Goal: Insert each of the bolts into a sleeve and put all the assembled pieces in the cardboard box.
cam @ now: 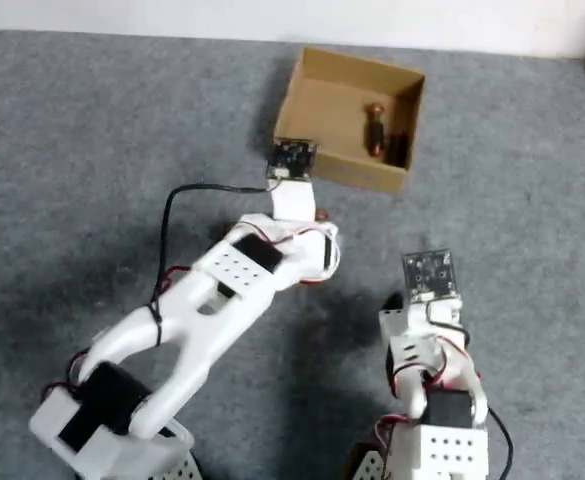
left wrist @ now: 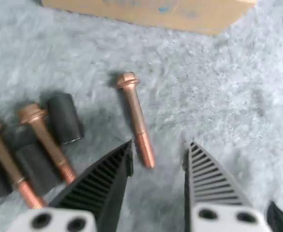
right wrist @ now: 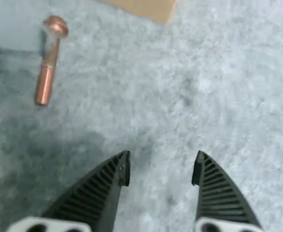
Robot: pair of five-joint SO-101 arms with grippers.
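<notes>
I have the left arm stretched out towards the open brown cardboard box, which sits on the far side of the grey felt-covered bench. Inside the box lie two pieces, a copper bolt pushed into a black sleeve and a second dark piece beside it, close to the wall on my right.

Through the left wrist camera I see the left jaws partly open, gripping nothing, low over the felt. A loose copper-coloured hex-head bolt lies flat just ahead of them. Its threaded end points into the gap between the tips, nearer one tip than the other, and its head points towards the box wall. I cannot tell whether a tip touches it.

Off to one side of that bolt sits a cluster: a short black cylindrical sleeve, a second copper bolt just beside it, a third copper bolt, and more dark sleeves under and between them. I cannot tell whether either of these bolts passes through a sleeve.

The right arm is pulled in close to its base. The right jaws are partly open too, holding nothing, over bare felt. The loose bolt lies well apart from them, near a corner of the box.
</notes>
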